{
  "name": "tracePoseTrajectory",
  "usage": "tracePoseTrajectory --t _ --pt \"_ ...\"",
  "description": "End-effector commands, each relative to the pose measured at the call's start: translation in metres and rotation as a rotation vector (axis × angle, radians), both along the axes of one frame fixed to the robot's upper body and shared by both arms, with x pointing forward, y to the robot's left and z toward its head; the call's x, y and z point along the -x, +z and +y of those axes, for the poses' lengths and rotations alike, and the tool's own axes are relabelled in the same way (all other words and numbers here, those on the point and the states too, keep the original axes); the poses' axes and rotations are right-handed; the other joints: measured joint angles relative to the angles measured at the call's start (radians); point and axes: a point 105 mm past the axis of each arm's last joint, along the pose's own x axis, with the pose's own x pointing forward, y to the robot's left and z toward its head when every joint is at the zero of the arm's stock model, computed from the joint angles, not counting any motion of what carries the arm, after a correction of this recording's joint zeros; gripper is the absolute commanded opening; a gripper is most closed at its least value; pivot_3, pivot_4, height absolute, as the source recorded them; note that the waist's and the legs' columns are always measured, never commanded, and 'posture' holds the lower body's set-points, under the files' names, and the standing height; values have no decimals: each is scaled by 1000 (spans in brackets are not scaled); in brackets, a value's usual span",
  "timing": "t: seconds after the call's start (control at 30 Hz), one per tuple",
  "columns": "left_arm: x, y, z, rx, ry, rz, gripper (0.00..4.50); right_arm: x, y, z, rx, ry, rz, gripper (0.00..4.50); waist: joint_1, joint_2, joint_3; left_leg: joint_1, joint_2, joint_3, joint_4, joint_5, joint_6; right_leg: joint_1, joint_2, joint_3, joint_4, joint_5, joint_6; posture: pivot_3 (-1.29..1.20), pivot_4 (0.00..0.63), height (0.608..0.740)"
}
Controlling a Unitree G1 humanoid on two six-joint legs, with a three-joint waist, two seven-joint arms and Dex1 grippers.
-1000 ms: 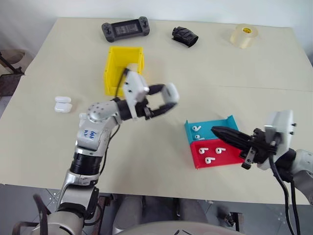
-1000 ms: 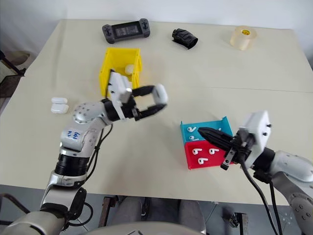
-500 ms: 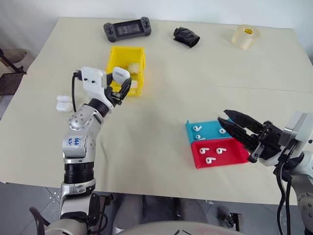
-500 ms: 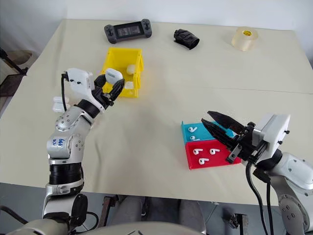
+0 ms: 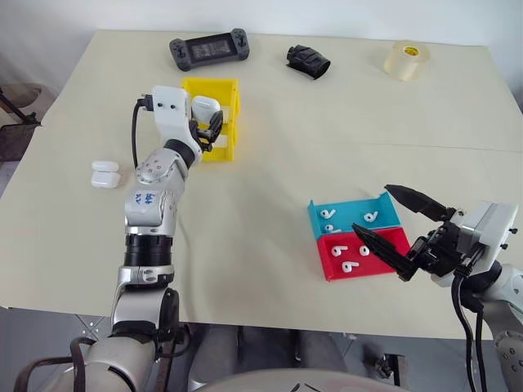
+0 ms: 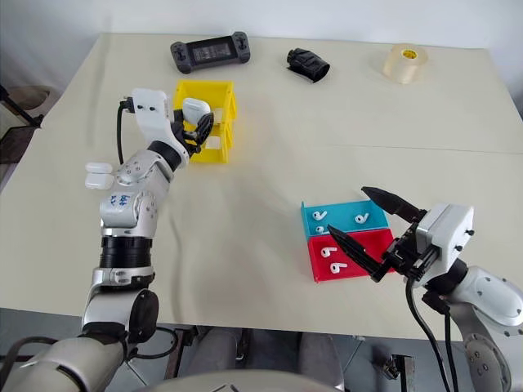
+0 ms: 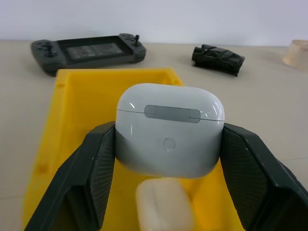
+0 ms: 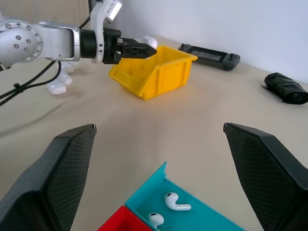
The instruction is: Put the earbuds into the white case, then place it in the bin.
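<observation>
My left gripper [image 5: 209,124] is shut on a closed white case [image 7: 171,130] and holds it level just above the near end of the yellow bin [image 5: 231,88]. Another white case [image 7: 163,207] lies inside the bin below it. Several earbuds lie in two shallow trays at the right: some in the blue tray [image 5: 391,206], such as one earbud [image 5: 328,214], and some in the red tray [image 5: 386,255], such as another earbud [image 5: 341,251]. My right gripper [image 5: 372,210] stands open beside these trays, its fingers [image 8: 57,173] wide apart with nothing between them.
Two more white cases [image 5: 105,174] rest on the table left of my left arm. Along the far edge lie a black game controller [image 5: 209,47], a black bundle [image 5: 309,60] and a translucent tape roll [image 5: 408,59].
My left gripper carried the white case from the table's middle away and to the left, over the yellow bin. My right gripper went from shut to wide open near the trays.
</observation>
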Motion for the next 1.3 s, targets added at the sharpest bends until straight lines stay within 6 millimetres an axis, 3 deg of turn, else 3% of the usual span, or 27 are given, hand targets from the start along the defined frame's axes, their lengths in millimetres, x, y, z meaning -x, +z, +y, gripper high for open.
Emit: tracePoseTrajectory --t 0.03,0.47,0.77,0.8,0.9,1.1,1.3 --pt "-5 5 -3 -10 -20 -33 2853 3 13 7 -1 14 -69 4457 0 0 0 0 -1 0 0 0 0 0 0 0 0 0 0 0 150 740" --pt "-14 0 11 -20 48 -14 2853 -1 13 17 -22 24 -76 4488 1 0 0 -1 -2 0 0 0 0 -1 -1 0 2 0 0 0 150 740" --pt "-6 9 3 -1 4 -57 2853 -4 12 20 -26 36 -79 4500 1 0 0 -1 -2 0 0 0 0 -1 -1 0 3 0 0 0 150 740" --pt "-5 9 3 2 1 -55 3564 -4 12 20 -27 37 -79 4500 1 0 0 -1 -2 0 0 0 0 -1 -1 0 3 0 0 0 150 740" --pt "-5 9 4 -17 11 -52 4444 -5 12 20 -28 38 -79 4500 1 0 0 -1 -2 0 0 0 0 -1 -1 0 3 0 0 0 150 740" --pt "2 11 0 -46 -24 -75 4483 -4 11 19 -29 39 -74 4500 1 0 0 -1 -2 0 0 0 0 -1 -1 0 3 0 0 0 150 740" --pt "32 24 -4 -123 -151 -222 4483 -4 10 18 -28 35 -68 4500 -1 0 0 0 -1 0 0 0 0 -1 -1 0 7 0 0 0 150 740"
